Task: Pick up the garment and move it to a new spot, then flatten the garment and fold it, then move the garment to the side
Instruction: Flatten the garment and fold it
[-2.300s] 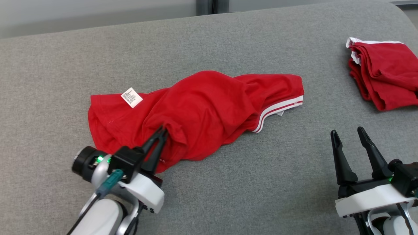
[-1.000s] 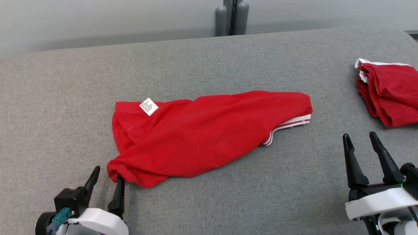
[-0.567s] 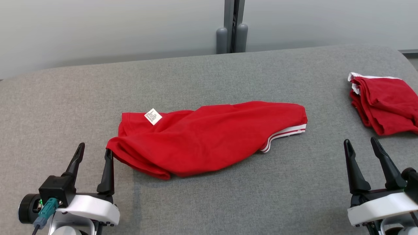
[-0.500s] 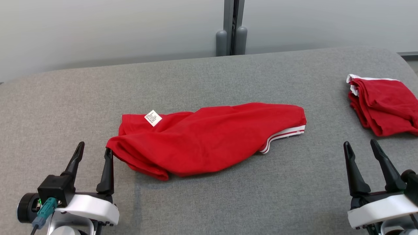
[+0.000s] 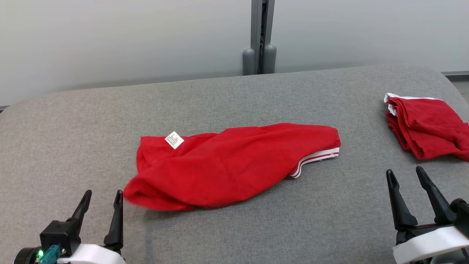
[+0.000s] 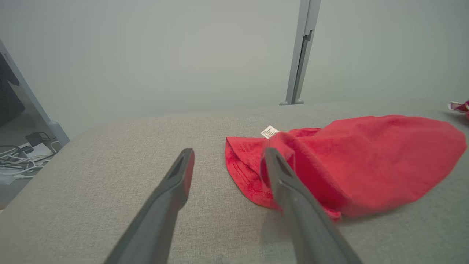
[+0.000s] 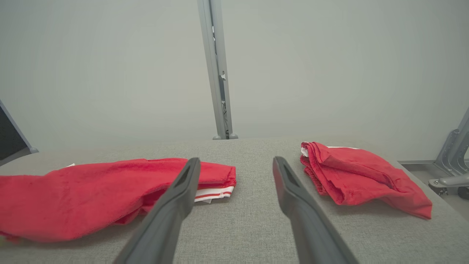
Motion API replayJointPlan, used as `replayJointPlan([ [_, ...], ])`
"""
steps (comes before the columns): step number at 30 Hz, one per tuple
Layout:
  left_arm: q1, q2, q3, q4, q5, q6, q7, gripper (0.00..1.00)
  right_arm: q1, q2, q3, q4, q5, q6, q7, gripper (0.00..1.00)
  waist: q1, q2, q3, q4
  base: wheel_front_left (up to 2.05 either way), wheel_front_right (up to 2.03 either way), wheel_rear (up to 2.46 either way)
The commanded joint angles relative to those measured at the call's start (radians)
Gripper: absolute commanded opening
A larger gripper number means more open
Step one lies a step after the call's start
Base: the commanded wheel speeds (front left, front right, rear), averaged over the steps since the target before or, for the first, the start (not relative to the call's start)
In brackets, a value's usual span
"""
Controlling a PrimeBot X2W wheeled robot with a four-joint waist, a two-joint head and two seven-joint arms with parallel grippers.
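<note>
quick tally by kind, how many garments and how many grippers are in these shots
red garments: 2 (crumpled garment, folded garment)
grippers: 2 (left gripper, right gripper)
total: 4

This looks like a bare lab or test room, not a home. A grey cloth-covered table (image 5: 234,95) stands before a plain pale wall (image 5: 110,36) split by a metal post (image 5: 259,33). Loose cables (image 6: 18,161) lie on the floor off the table's left end, and a metal frame (image 7: 452,161) stands off its right end.
</note>
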Motion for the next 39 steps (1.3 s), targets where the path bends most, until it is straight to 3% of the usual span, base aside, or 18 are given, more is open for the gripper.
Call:
replayJointPlan([
  [1, 0.013, 0.008, 0.006, -0.009, -0.005, 0.009, 0.000, 1.00, 0.005, -0.005, -0.003, -0.005, 0.004, 0.000, 0.002, 1.00, 0.0000, 0.0000, -0.002, 0.002, 0.00, 0.00, 0.00],
  [28, -0.035, 0.008, -0.006, -0.039, -0.026, -0.011, -0.011, 1.00, 0.005, -0.001, -0.018, -0.025, 0.002, 0.000, 0.009, 1.00, 0.0000, 0.0000, 0.029, 0.023, 0.00, 0.00, 0.00],
  [34, -0.154, 0.002, -0.031, -0.027, -0.020, -0.050, 0.012, 1.00, -0.025, 0.003, -0.013, -0.035, -0.003, 0.000, 0.004, 1.00, 0.0000, 0.0000, 0.088, 0.024, 0.00, 0.00, 0.00],
  [39, -0.277, -0.010, -0.064, 0.039, -0.048, -0.112, 0.068, 1.00, -0.055, 0.010, 0.007, -0.030, -0.004, 0.000, -0.005, 1.00, 0.0000, 0.0000, 0.147, 0.004, 0.00, 0.00, 0.00],
])
